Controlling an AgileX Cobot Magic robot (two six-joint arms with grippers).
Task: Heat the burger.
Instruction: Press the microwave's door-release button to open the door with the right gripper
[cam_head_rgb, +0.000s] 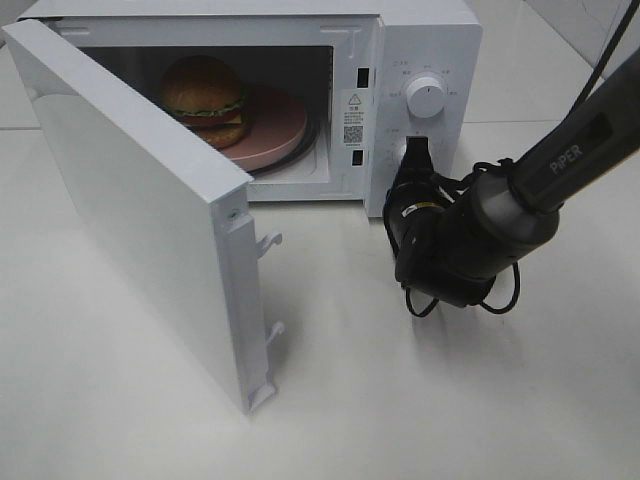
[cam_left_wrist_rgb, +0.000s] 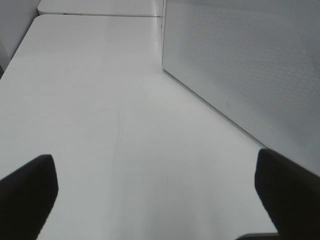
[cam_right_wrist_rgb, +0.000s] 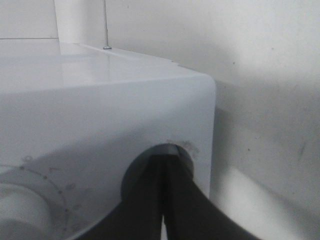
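The tall burger (cam_head_rgb: 203, 92), with its glossy brown bun, green lettuce and dark patty, sits inside the boxy white microwave oven (cam_head_rgb: 430, 40), on the hinge side of the round pink plate (cam_head_rgb: 275, 125). The oven stands at the far edge of the white counter (cam_head_rgb: 400, 400), and its flat white door (cam_head_rgb: 130, 200) is wide open. The right hand (cam_head_rgb: 417, 150) is closed and empty, with its tips set against the round grey lower control (cam_right_wrist_rgb: 131, 174) of the panel, below the round white dial (cam_head_rgb: 427, 95). The left hand (cam_left_wrist_rgb: 156, 180) is spread open and empty, held back, facing the open counter and the outer face of the door. Hazards: (1) Heating probably cannot start with the door open, so operating a control now would likely achieve nothing. (2) If the door is swung shut with the right hand at the panel, the door's free edge and its white latch hooks (cam_head_rgb: 270, 240) may strike that hand. (3) A hard push on the door or a control may slide the oven across the smooth counter. (4) The burger stands off centre on the plate and may topple if jolted. Count: one burger, one plate, one oven, one door, two latch hooks, two panel controls, two hands.
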